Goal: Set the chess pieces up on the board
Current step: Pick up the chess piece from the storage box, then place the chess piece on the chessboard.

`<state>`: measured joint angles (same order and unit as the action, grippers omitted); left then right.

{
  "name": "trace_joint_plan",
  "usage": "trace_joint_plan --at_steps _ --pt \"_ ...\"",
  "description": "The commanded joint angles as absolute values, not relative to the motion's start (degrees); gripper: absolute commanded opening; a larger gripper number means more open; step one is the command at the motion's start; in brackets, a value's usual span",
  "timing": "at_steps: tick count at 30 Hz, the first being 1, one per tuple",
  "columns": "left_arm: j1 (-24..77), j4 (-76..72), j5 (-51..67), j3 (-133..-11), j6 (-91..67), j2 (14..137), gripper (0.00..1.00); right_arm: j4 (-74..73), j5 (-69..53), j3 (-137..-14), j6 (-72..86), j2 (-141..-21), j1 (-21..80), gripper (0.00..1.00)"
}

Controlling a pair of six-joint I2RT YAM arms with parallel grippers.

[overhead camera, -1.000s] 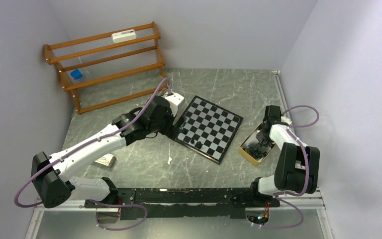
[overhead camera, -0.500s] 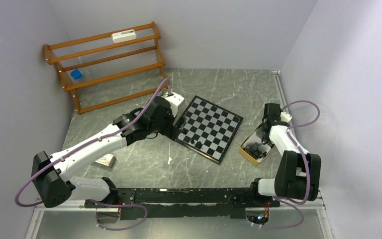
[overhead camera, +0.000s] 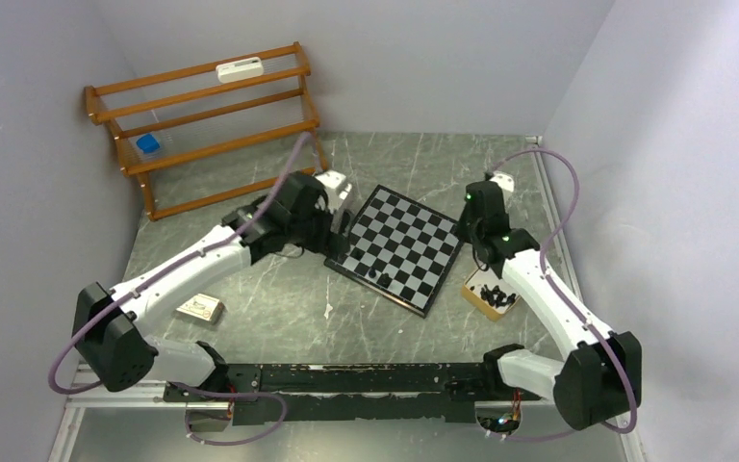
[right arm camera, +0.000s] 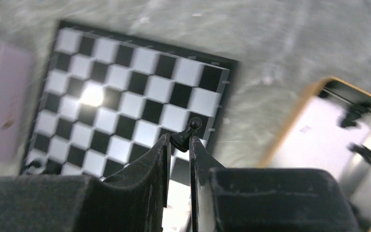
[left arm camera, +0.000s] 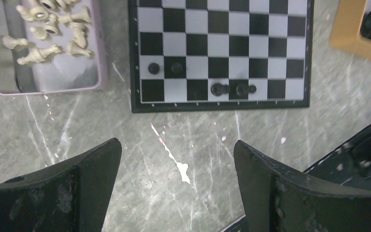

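Observation:
The board (overhead camera: 399, 248) lies in the middle of the table. Several black chess pieces (left arm camera: 217, 89) stand or lie on its near rows, and they also show in the top view (overhead camera: 375, 279). My right gripper (right arm camera: 178, 142) is shut on a small black pawn (right arm camera: 187, 131) and holds it above the board's right corner (overhead camera: 478, 252). More black pieces lie in the orange tray (overhead camera: 491, 294). Cream-white pieces (left arm camera: 53, 29) lie in a lilac tray. My left gripper (left arm camera: 176, 164) is open and empty, above the table by the board's left edge (overhead camera: 339, 229).
A wooden slatted rack (overhead camera: 207, 125) stands at the back left with a blue thing (overhead camera: 147, 144) on it. A small box (overhead camera: 200, 308) lies near the left arm. A white chip mark (left arm camera: 181, 166) shows on the table top.
My right gripper has risen out of the orange tray and moved left toward the board with a black pawn in it. My left arm has stayed by the board's left edge.

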<state>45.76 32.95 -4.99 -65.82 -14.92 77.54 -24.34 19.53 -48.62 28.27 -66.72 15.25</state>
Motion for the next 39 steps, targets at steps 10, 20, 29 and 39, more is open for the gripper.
trace_joint_plan --at_steps 10,20,29,39 --pt "29.7 35.51 22.85 -76.36 -18.77 77.88 0.83 7.63 8.26 -34.96 8.08 -56.44 40.7 0.17" --pt "29.86 36.6 38.63 -78.91 -18.35 81.47 0.67 18.51 4.04 -30.64 -3.43 -52.12 52.21 0.15" --pt "30.1 33.81 43.51 -75.69 -18.88 82.28 0.57 21.73 2.63 -31.26 -6.36 -53.44 55.96 0.15" --pt "31.44 32.62 44.54 -75.44 -18.99 83.58 0.52 21.89 4.27 -32.27 -6.34 -55.49 57.82 0.15"
